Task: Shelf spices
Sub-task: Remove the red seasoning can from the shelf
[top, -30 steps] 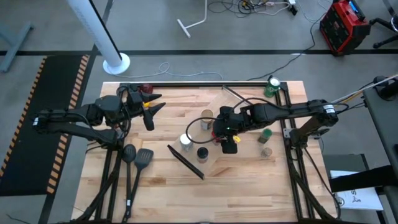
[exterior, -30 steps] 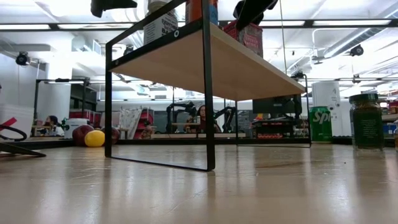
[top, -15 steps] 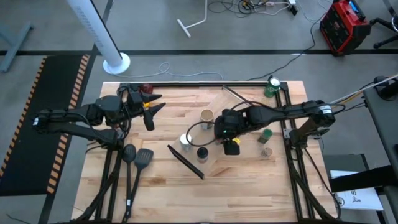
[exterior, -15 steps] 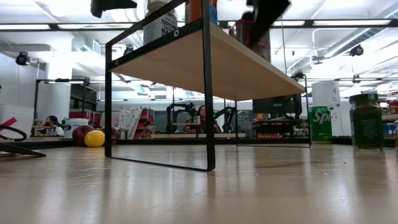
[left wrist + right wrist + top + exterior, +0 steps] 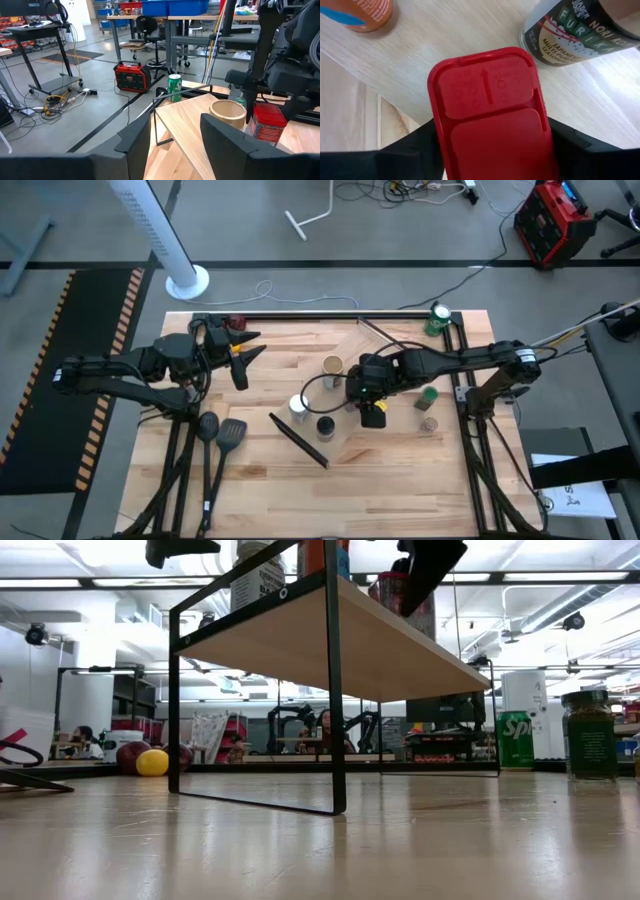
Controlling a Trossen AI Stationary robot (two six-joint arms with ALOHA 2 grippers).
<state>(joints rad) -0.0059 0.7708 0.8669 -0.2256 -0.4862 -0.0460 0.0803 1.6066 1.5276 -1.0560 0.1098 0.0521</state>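
The shelf (image 5: pixel 385 345) (image 5: pixel 380 640) stands slanted across the table's middle. On it stand jars with tan (image 5: pixel 332 365) (image 5: pixel 228 112), white (image 5: pixel 298 406) and black (image 5: pixel 325 425) tops, and a jar with a red square top (image 5: pixel 487 115) (image 5: pixel 400 595) (image 5: pixel 266 125). My right gripper (image 5: pixel 358 392) (image 5: pixel 490 145) reaches down over the red-topped jar and is shut on it. The green-topped jar (image 5: pixel 427 395) (image 5: pixel 590 735) and the silvery-topped one (image 5: pixel 428 423) stand on the tabletop, right of the shelf. My left gripper (image 5: pixel 248 352) (image 5: pixel 175 127) waits open at the table's left, above the surface. My right gripper has the red-topped jar by its upper part, one finger (image 5: pixel 415 147) against each of two opposite sides just below the lid (image 5: pixel 540 125). The fingers slant steeply down from above. The jar stands upright with its base on the shelf board.
A green can (image 5: pixel 438 315) (image 5: pixel 516 740) stands at the far right corner. Black kitchen tools (image 5: pixel 215 435) lie at the near left. Fruit (image 5: pixel 152 762) lies near the far left edge. On the shelf, a dark-labelled jar (image 5: pixel 575 25) and an orange one (image 5: pixel 365 10) stand close to the red-topped jar.
My right gripper has tipped further downward over the red-topped jar, and its fingers now lie across the jar's upper part in the low view. The jar has stayed standing on the shelf.
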